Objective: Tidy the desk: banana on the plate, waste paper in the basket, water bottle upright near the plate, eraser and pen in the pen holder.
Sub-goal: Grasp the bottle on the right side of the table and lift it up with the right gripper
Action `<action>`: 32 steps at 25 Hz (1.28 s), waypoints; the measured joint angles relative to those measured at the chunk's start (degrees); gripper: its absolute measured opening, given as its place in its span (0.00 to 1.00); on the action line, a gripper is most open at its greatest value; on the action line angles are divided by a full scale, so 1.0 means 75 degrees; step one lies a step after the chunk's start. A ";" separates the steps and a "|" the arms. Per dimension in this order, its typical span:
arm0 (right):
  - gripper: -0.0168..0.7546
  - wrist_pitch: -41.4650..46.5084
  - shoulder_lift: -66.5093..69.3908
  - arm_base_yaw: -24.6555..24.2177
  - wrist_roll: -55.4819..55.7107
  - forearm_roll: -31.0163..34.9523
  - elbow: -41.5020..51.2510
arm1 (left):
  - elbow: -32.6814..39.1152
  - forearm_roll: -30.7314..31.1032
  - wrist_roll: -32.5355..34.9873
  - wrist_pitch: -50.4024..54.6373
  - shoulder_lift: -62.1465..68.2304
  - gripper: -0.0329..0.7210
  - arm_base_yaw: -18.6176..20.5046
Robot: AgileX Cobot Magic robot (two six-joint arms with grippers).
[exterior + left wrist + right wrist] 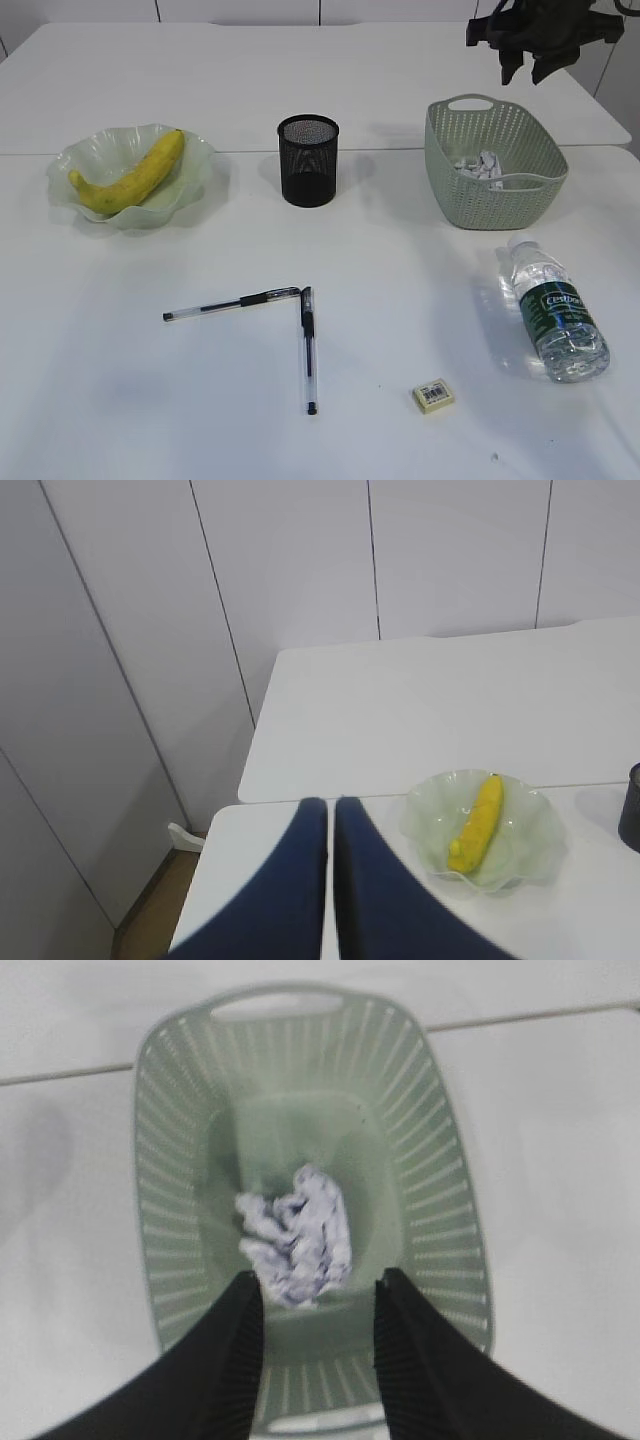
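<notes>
Banana point(133, 172): lying in the plate point(205, 160) at far left of the bench point(120, 400); already where the task wants it.

Waste paper point(296, 1233): crumpled, resting on the floor of the basket point(160, 1160); judged done.

Right hand point(318, 1295): poised directly above the basket, fingers spread to a moderate gap, holding nothing; position fits a drop into the basket. In the exterior view, high at top right point(528, 62), well clear of everything.

Left hand point(331, 815): fingers pressed nearly together, nothing between them; parked off the near-left corner of the bench, high above and well back from the plate, out of the working area.

Water bottle point(556, 310): on its side near the right edge, cap toward the basket; far from the plate, so needing both a stand-up and a carry across. Round body likely to roll if nudged.

Two pens point(232, 303) point(308, 350): flat at centre, ends meeting in an L; neither in the pen holder point(308, 160), which stands upright between plate and basket.

Eraser point(434, 396): flat on the bench, right of the pens, well apart from the holder.

Remaining, by judgement: bottle, both pens, eraser.
</notes>
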 joint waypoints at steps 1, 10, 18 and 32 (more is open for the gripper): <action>0.39 0.0221 0.0000 0.0000 -0.0027 0.0180 -0.0085 | 0.0000 0.0000 0.0000 0.0000 0.0000 0.02 0.0000; 0.39 0.0858 -0.0175 0.0000 -0.0318 0.1620 -0.0247 | 0.0000 0.0198 0.0000 0.0179 0.0007 0.02 0.0000; 0.39 0.0893 -0.0761 0.0000 -0.0624 0.1697 -0.0303 | 0.0000 0.0354 0.0000 0.0657 0.0007 0.02 0.0000; 0.39 0.0910 -0.2126 0.0000 -0.1138 0.1611 0.1140 | 0.0000 0.0354 0.0000 0.0657 0.0007 0.02 0.0000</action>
